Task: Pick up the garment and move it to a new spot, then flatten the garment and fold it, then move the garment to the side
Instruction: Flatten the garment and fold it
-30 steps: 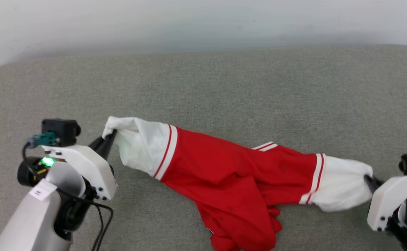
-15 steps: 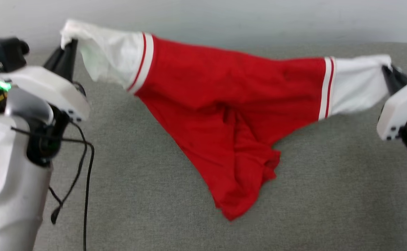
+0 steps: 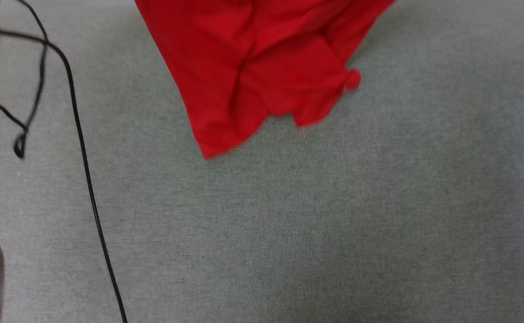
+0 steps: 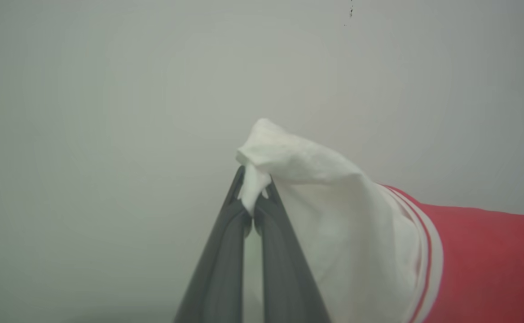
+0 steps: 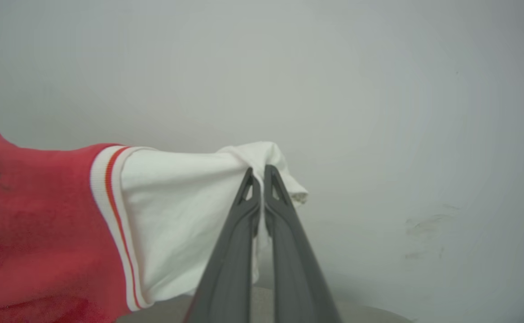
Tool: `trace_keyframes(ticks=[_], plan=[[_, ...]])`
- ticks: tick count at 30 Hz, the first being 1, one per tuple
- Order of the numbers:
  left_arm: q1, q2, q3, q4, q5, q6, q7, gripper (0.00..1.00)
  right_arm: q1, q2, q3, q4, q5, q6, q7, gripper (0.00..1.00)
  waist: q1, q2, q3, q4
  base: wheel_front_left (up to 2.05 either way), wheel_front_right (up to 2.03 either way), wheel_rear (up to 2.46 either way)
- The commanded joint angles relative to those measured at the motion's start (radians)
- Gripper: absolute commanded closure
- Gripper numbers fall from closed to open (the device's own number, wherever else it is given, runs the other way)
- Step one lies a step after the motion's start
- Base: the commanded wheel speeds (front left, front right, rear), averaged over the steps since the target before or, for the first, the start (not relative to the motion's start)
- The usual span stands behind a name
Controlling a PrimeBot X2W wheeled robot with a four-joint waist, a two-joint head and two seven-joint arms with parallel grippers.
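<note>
The red fabric jersey with white sleeves [image 3: 262,67] hangs over the far middle of the grey woven surface [image 3: 333,224], strung between the left gripper [image 4: 253,188] and the right gripper [image 5: 258,172]. A thin black cable [image 3: 86,179] runs along the left.

Grey-green woven upholstered surface [image 3: 333,233] below, plain pale grey wall [image 5: 378,89] behind, soft even light.

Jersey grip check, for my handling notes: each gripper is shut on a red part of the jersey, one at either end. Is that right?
Not quite. The left gripper and the right gripper are each shut on a white sleeve end of the jersey, not on a red part, one at either end. The two wrist views show it.
</note>
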Motion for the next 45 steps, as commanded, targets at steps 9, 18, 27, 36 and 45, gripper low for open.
trace_keyframes(ticks=[9,18,27,36,45], plan=[[-0.3,0.029,0.005,0.122,0.022,-0.032,-0.084,1.0,-0.335,0.027,-0.02,0.128,-0.065,-0.001,-0.109,1.0,-0.0001,0.0,0.168,-0.025,0.0,0.0,0.0],[-0.385,0.023,-0.015,0.213,0.003,-0.048,-0.121,1.0,-0.45,0.041,0.005,0.213,-0.082,-0.001,-0.161,1.0,-0.0001,0.0,0.255,-0.04,0.0,0.0,0.0],[-0.339,0.004,-0.049,0.325,-0.05,-0.057,-0.155,1.0,-0.392,0.066,0.041,0.307,-0.044,-0.001,-0.207,1.0,-0.0001,0.0,0.307,-0.039,0.0,0.0,0.0],[-0.097,-0.003,-0.151,0.334,-0.223,-0.058,-0.192,1.0,-0.168,0.1,0.088,0.398,0.044,-0.001,-0.283,1.0,-0.0001,0.0,0.244,-0.035,0.0,0.0,0.0],[0.316,-0.01,-0.182,0.236,-0.355,-0.058,-0.25,1.0,0.201,0.073,0.101,0.329,0.16,-0.001,-0.326,1.0,-0.0001,0.0,0.086,-0.024,0.0,0.0,0.0]])
